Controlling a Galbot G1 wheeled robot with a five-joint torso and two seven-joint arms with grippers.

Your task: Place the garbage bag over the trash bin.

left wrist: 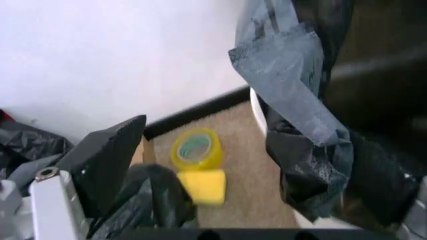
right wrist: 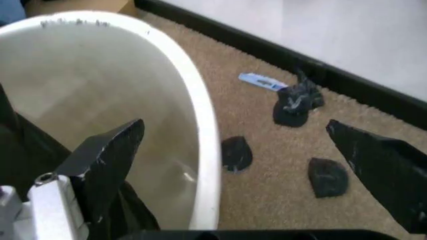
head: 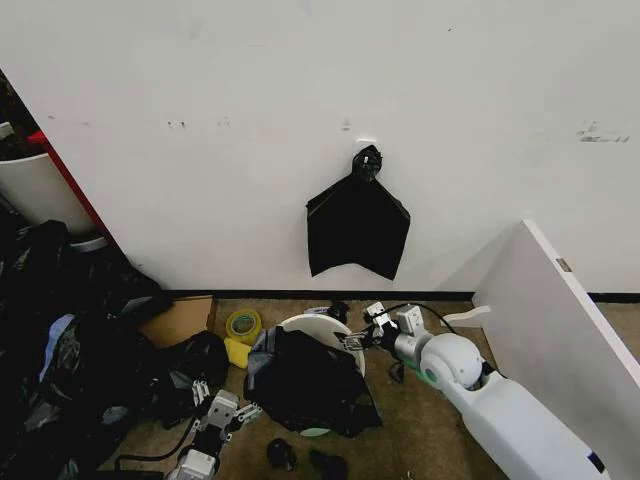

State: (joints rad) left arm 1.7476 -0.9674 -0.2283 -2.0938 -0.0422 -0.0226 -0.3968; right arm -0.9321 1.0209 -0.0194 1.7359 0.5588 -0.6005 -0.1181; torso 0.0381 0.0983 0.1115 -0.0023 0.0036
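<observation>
One trash bin (head: 318, 328), one garbage bag (head: 310, 385), one tape roll (head: 243, 325) — two pincers (head: 361, 333).

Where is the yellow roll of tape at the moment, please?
In the head view the yellow roll of tape lies on the brown carpet by the wall's black baseboard, left of the round cream-white plastic trash bin and just above a yellow sponge.

The trash bin (head: 322, 330) is standing on the floor near the wall, with the garbage bag (head: 310, 388) draping over its front side. To its left, a tape roll (head: 243, 325) is sitting just behind a sponge (head: 237, 351). A bag bunch (head: 356, 228) is hanging on the wall behind. The right gripper (head: 362, 333) is reaching the bin's rim from the right, while the left gripper (head: 228, 407) is moving before the bag's left edge.
</observation>
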